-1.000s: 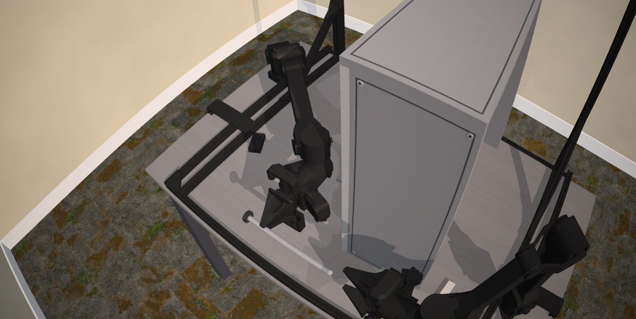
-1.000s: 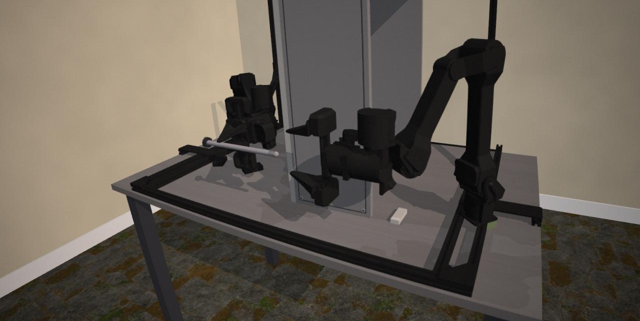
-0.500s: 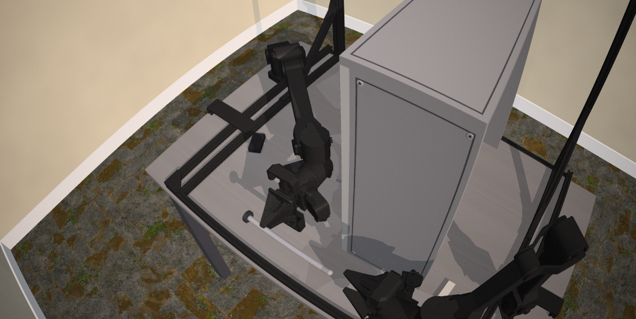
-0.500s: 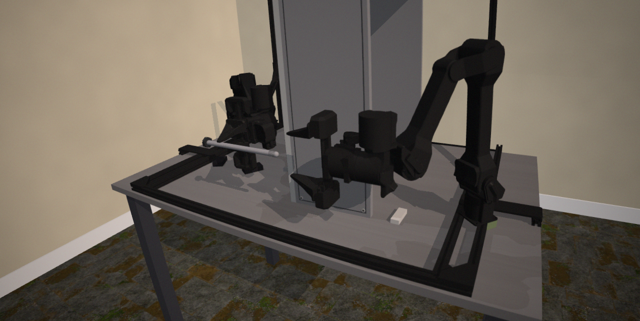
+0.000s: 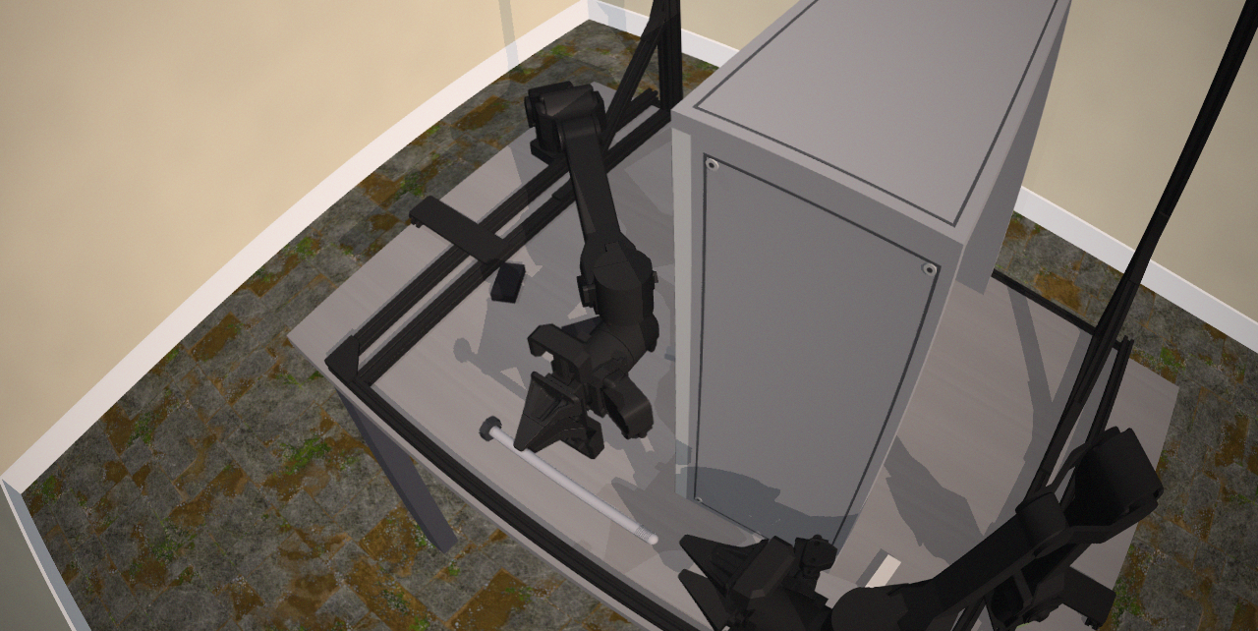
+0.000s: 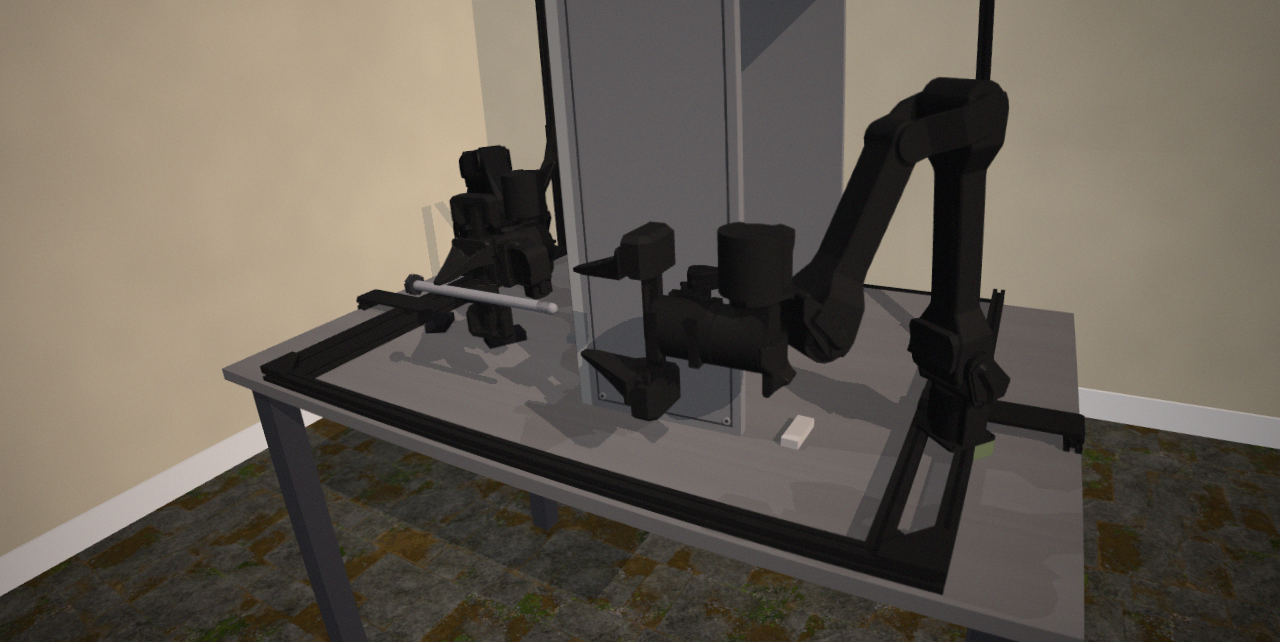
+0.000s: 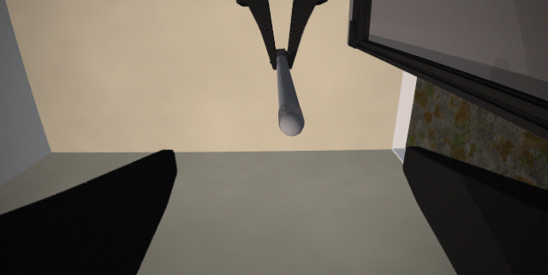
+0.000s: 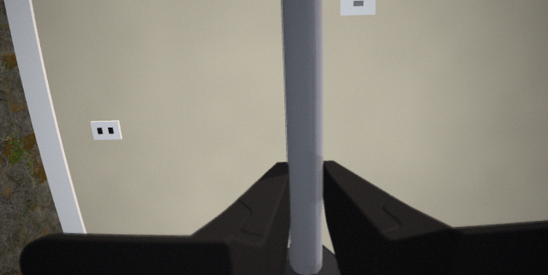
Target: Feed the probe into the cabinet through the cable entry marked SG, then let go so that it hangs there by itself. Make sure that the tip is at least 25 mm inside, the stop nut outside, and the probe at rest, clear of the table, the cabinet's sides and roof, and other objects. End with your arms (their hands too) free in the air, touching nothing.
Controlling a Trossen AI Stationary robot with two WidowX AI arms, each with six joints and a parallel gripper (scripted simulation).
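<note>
Nearest the exterior view, the left tool (image 5: 683, 556) (image 6: 581, 311) (image 7: 290, 159) is standing wide with nothing between its fingers, its opening facing the rounded tip of a slim, pale-grey cylindrical probe (image 5: 576, 487) (image 6: 501, 298) (image 7: 288, 91) (image 8: 304, 74). Beyond that tip, the right tool (image 5: 520, 445) (image 6: 440, 282) (image 7: 282, 68) (image 8: 305, 173) is gripping the shaft near its dark, faceted end knob (image 5: 489, 428) (image 6: 413, 283) (image 7: 281, 51), carrying the probe nearly level in the air, outside the cabinet. The rod is looking stiff and fairly light, perhaps slick; being held so near one end, it could be swinging if bumped. For a handover, the bare middle is offering the better hold, leaving the tip free for entry.

Beneath, a pinkish-grey flat desk (image 5: 949, 403) (image 6: 716, 459) is bearing a small white block (image 5: 883, 571) (image 6: 797, 432) and a tall grey metal cabinet (image 5: 818, 345) (image 6: 648, 101); no SG mark is showing. Farther out, mottled grey-brown flooring (image 5: 219, 407) (image 6: 537, 575) is meeting plain beige walls (image 5: 219, 99) (image 6: 223, 101) (image 7: 128, 74) (image 8: 193, 74).
</note>
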